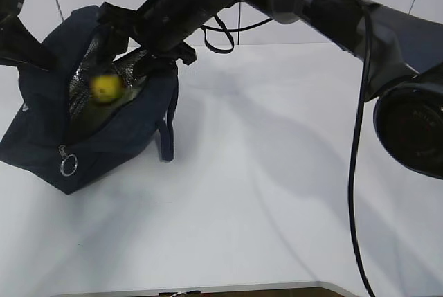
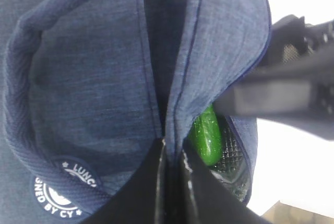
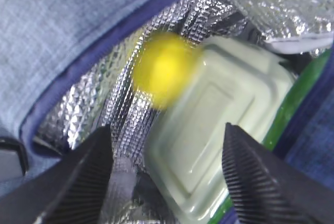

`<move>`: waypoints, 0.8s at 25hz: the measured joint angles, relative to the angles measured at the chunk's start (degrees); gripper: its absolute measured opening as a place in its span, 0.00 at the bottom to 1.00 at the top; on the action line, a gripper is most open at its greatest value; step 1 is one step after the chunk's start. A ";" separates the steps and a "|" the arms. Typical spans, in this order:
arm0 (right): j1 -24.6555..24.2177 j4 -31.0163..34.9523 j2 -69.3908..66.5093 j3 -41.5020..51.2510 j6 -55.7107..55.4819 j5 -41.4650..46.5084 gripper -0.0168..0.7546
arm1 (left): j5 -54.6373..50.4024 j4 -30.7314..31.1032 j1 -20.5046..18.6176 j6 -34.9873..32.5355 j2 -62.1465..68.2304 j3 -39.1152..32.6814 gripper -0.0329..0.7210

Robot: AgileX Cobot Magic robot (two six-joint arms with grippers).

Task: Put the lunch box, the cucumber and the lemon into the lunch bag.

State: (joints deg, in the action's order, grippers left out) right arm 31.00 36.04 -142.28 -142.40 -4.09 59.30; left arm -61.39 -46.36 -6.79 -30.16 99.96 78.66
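The lemon (image 3: 164, 70) is loose, a yellow blur with nothing touching it, hanging just above the sage lid of the lunch box (image 3: 219, 130) inside the lunch bag (image 1: 41, 145); the right gripper (image 3: 167, 174) sits over the mouth, fingers spread wide and empty either side of the fall. The left gripper (image 2: 172, 182) is pinched tight on the bag's left rim, holding the mouth apart; the cucumber (image 2: 206, 135) is already in, lying along the foil wall beside the box.

What could go wrong: the lemon looks set to land on a hard flat lid, so it may bounce or roll; a roll toward the open zipper end, down at the near left in the exterior view, could carry it out, I'd judge. If the left pinch slips, the fabric folds in and the mouth closes on the right fingers.

The lemon's oval axis is smeared past reading. The cucumber's long axis runs along the bag's length, one end poking up toward the opening; the box lies flat, lid facing the mouth.
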 joint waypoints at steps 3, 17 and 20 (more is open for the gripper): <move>0.00 0.00 0.00 0.00 0.00 0.00 0.70 | 0.00 0.00 0.00 0.00 0.00 0.00 0.03; -0.10 -4.71 0.00 -6.71 5.02 11.47 0.70 | 0.00 0.00 0.00 0.00 0.00 0.00 0.03; -0.10 -10.21 0.00 -8.88 2.20 12.05 0.70 | 0.00 0.00 0.00 0.00 0.00 0.00 0.03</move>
State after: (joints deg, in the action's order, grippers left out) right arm 30.90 25.83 -142.28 -151.29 -1.90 71.35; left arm -61.39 -46.36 -6.79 -30.16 99.96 78.66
